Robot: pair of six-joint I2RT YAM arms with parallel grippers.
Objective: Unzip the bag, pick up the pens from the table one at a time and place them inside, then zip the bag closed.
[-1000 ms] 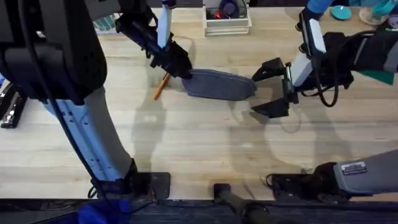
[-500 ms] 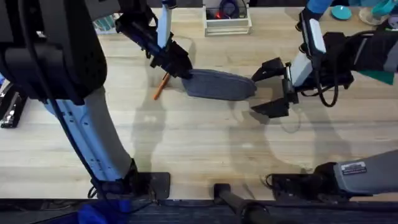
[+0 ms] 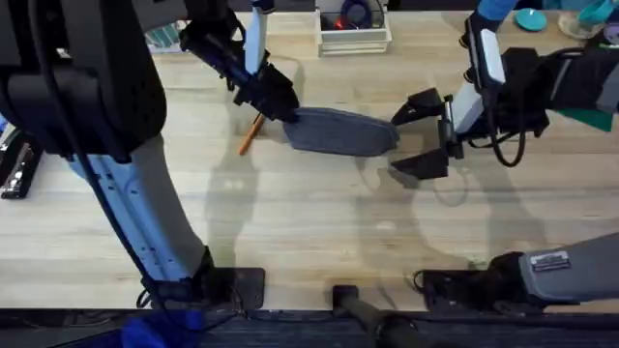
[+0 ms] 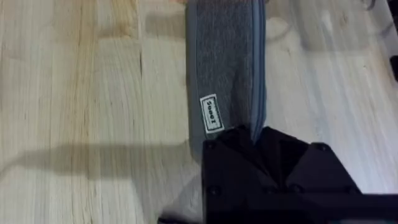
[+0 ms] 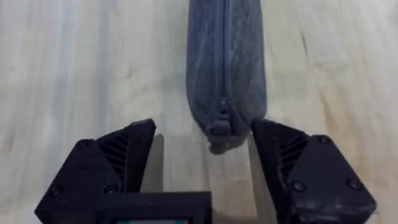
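Note:
The blue-grey bag [image 3: 338,130] lies lengthwise on the table [image 3: 309,222], zipped, with its zipper [image 5: 224,56] running along the top. My left gripper [image 3: 280,104] is shut on the bag's left end; in the left wrist view its black fingers [image 4: 273,168] cover the near end of the bag [image 4: 227,56]. My right gripper [image 3: 418,135] stands open at the bag's right end. In the right wrist view the zipper pull [image 5: 217,121] sits between the two spread fingers of the right gripper [image 5: 208,158]. One orange pen [image 3: 251,132] lies just left of the bag, partly under the left arm.
A white tray [image 3: 353,29] stands at the back centre. Teal items [image 3: 530,17] sit at the back right. Dark tools [image 3: 14,164] lie at the left edge. Bare wood stretches in front of the bag.
The right gripper has edged slightly closer to the bag's right end, still open. The left gripper, bag and pen have not moved.

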